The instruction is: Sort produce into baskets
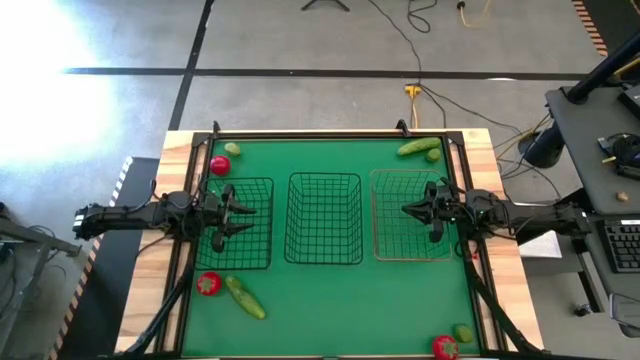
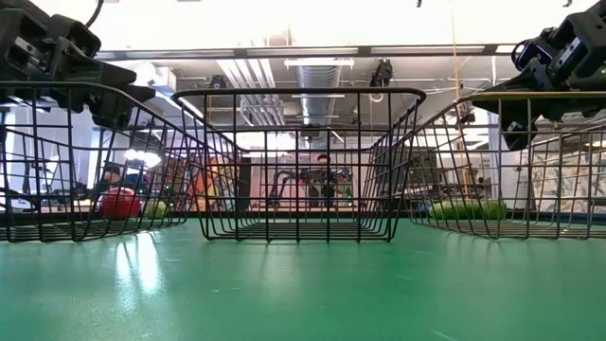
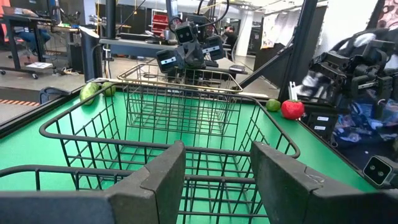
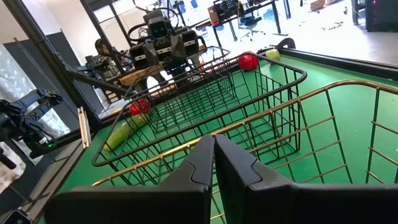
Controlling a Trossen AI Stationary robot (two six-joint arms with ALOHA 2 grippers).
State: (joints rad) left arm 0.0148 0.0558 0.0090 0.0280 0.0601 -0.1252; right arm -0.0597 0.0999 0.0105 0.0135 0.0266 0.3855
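Three wire baskets stand in a row mid-table: a black one at the left point(image 1: 240, 222), a black one in the middle point(image 1: 323, 218) and a tan one at the right point(image 1: 410, 215). All three look empty. My left gripper point(image 1: 243, 218) hovers open over the left basket; its fingers point(image 3: 168, 177) stand apart above the wire. My right gripper point(image 1: 406, 210) hovers shut point(image 4: 213, 162) over the tan basket. A tomato point(image 1: 219, 165) and a lime point(image 1: 233, 149) lie at the far left. A cucumber point(image 1: 418, 147) and a lime point(image 1: 433, 156) lie at the far right.
Near the front left lie a tomato point(image 1: 209, 284) and a cucumber point(image 1: 245, 297). At the front right corner lie a tomato point(image 1: 445, 347) and a lime point(image 1: 463, 332). The green mat point(image 1: 330, 300) shows bare in front of the baskets. People sit in the room beyond point(image 2: 324, 170).
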